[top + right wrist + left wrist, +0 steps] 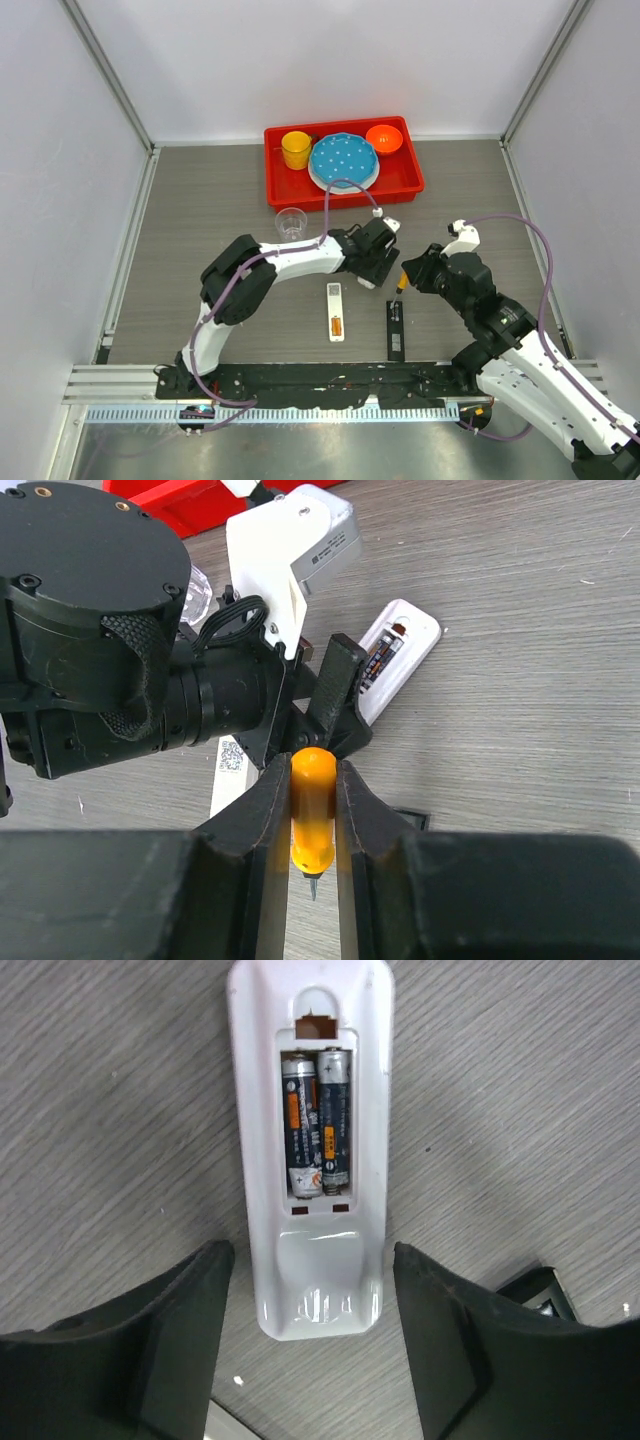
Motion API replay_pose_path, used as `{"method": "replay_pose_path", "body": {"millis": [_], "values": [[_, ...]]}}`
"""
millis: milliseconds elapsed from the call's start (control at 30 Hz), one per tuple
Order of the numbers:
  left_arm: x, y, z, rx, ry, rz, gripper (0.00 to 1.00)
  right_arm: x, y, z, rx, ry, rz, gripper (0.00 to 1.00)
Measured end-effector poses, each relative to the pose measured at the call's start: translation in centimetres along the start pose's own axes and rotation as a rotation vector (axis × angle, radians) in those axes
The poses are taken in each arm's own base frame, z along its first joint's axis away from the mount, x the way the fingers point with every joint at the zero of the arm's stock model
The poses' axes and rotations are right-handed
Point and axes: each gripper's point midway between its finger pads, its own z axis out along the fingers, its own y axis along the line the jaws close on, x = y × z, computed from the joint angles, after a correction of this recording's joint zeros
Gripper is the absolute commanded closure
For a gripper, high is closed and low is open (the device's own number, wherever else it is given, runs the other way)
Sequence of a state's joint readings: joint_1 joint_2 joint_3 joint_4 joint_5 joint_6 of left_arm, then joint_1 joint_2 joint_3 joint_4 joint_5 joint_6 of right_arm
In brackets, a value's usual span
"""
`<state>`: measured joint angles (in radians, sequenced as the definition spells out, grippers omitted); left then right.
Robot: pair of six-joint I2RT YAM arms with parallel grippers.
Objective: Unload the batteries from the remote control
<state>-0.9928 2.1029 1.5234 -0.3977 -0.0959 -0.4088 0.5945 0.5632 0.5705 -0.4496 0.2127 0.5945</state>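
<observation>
Grey wood-grain table fills our view. On it the white remote lies back-up, compartment uncovered, with two batteries side by side inside. Our left gripper straddles the remote's rounded end, jaws apart and clear of its sides. Near the remote, our right gripper clamps an orange screwdriver.

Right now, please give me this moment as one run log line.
left gripper: open, fingers either side of white remote | batteries: two, in open compartment | right gripper: shut on orange screwdriver
</observation>
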Motion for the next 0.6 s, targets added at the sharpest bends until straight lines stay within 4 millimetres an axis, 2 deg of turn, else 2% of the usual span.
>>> {"method": "replay_pose_path", "body": {"millis": [33,167,267,500,600], "values": [[-0.1,0.0,0.0,0.001,-0.002,-0.001,0.19,0.0,0.0,0.0,0.000,0.000,0.000,0.99],[0.4,0.3,-0.7,-0.008,-0.003,-0.009,0.13,0.0,0.0,0.0,-0.001,0.000,-0.003,0.99],[1.0,1.1,-2.6,-0.033,-0.008,-0.025,0.12,0.0,0.0,0.0,-0.001,0.000,-0.006,0.99],[0.6,2.0,-9.1,-0.089,-0.111,-0.102,0.13,0.0,-0.1,0.0,0.000,0.001,-0.013,0.99],[1.9,2.0,-9.9,-0.097,-0.100,-0.140,0.14,0.0,-0.1,0.0,0.000,0.001,-0.015,0.99]]}}
